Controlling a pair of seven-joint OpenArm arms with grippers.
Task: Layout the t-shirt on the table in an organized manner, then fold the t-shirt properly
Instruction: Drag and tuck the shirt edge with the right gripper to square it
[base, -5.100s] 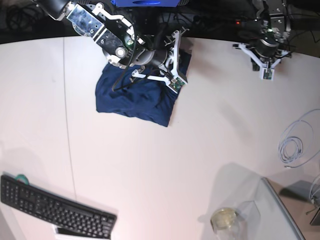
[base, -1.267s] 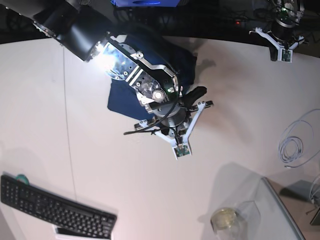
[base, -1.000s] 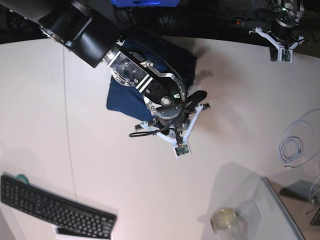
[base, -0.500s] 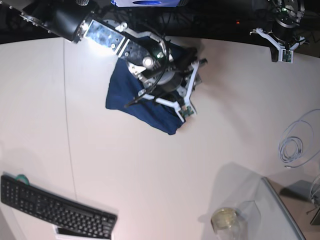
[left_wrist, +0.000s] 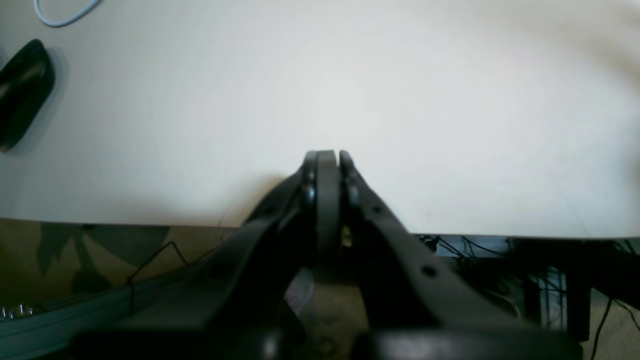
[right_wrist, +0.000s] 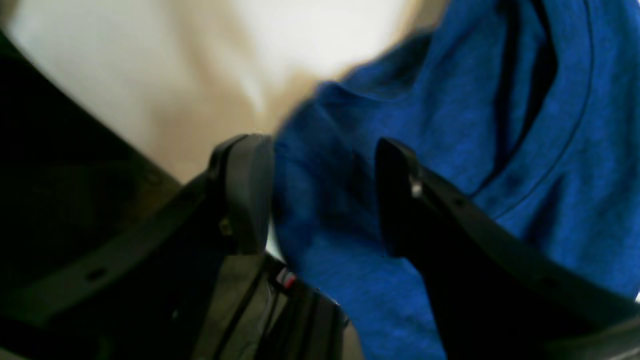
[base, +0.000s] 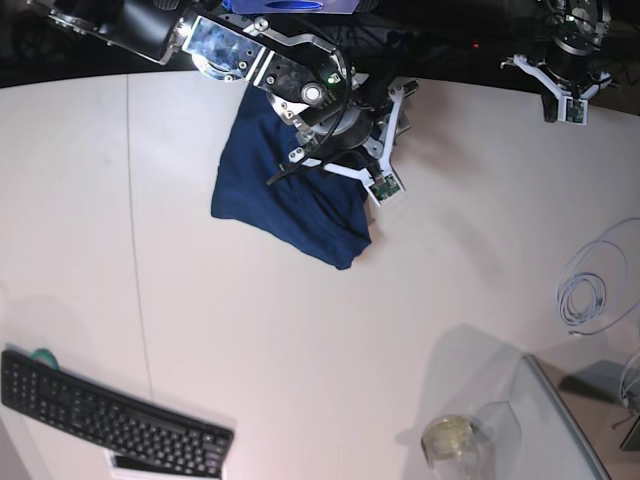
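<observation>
Near edge: keyboard (base: 110, 418) + tray (base: 560, 420), untouched. Mid-table (base: 300, 350) bare. T-shirt (base: 285, 195) bunched near far edge — not spread, no fold, so whole job's left imo. Right gripper (right_wrist: 325, 195) over its far corner, fingers spread w/ cloth between, not pinching. Left gripper (left_wrist: 326, 165) far back — fingers pressed together, empty.

T-shirt (base: 285, 190) plain dark navy, no print. Bench (base: 300, 350) white. Keyboard (base: 105, 412) black. Cable coil (base: 585, 290) pale grey-white. Right end effector (right_wrist: 320, 200) fingers black.
</observation>
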